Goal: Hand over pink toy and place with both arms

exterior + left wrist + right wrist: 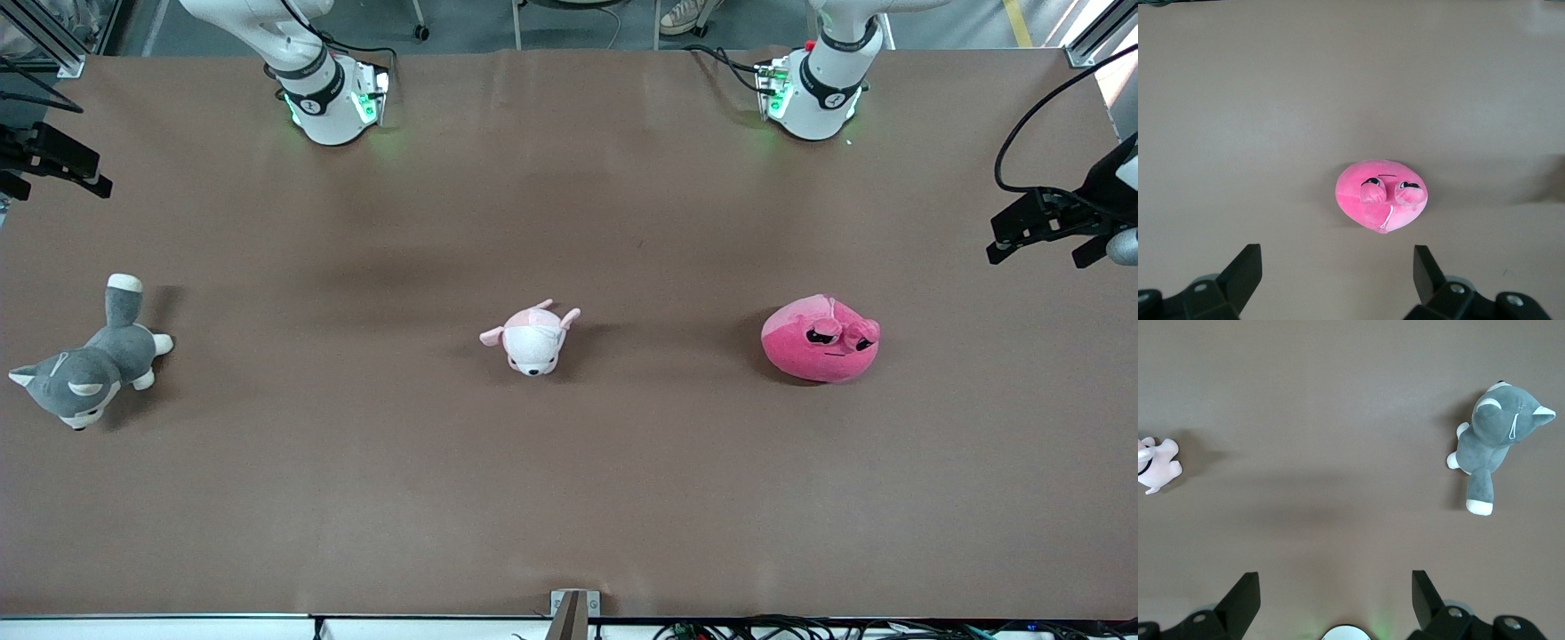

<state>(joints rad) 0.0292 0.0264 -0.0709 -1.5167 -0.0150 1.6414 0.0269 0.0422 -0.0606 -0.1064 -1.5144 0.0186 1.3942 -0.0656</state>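
The round hot-pink plush toy [820, 339] sits on the brown table [569, 498] toward the left arm's end — at about three o'clock from the pale pink-and-white plush animal [533, 339]. The left gripper [1337, 275] hangs above it, fingers spread, holding nothing. The right gripper [1336, 599] waits likewise open, empty, the grey-and-white plush dog [1493, 440] in its view.

Robotics lab bench. Two white arm bases [333, 98] [813, 93] bolted along one edge of a brown-covered table [569, 498], green status lights lit. Aluminium framing [53, 40] at the corners, cables [800, 629] trailing along the opposite edge, grey floor past the bases.
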